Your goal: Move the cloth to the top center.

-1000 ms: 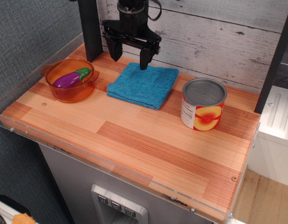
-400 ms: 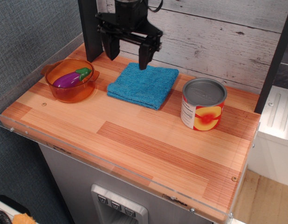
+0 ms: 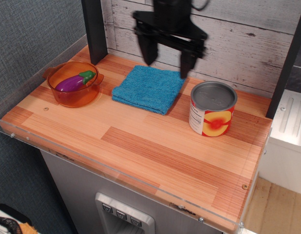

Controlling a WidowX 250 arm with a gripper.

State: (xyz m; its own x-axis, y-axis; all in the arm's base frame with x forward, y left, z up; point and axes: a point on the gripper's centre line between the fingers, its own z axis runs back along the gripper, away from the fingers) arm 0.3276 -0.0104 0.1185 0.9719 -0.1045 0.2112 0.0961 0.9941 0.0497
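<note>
The cloth (image 3: 149, 89) is a folded teal-blue terry towel lying flat on the wooden table (image 3: 141, 146), at the back near the middle. My gripper (image 3: 167, 64) hangs open and empty above the cloth's far right edge, close to the plank wall. Its two dark fingers (image 3: 148, 51) point down and stand wide apart, clear of the cloth. The gripper is motion-blurred.
A tin can (image 3: 212, 108) with a peach label stands upright right of the cloth. An orange bowl (image 3: 74, 84) holding a purple toy eggplant (image 3: 75, 81) sits to the left. A dark post (image 3: 94, 29) rises at the back left. A clear rim runs along the table's edges.
The open gripper has risen and moved right, from over the cloth's far left corner to over its far right edge. The cloth, can and bowl have not moved.
</note>
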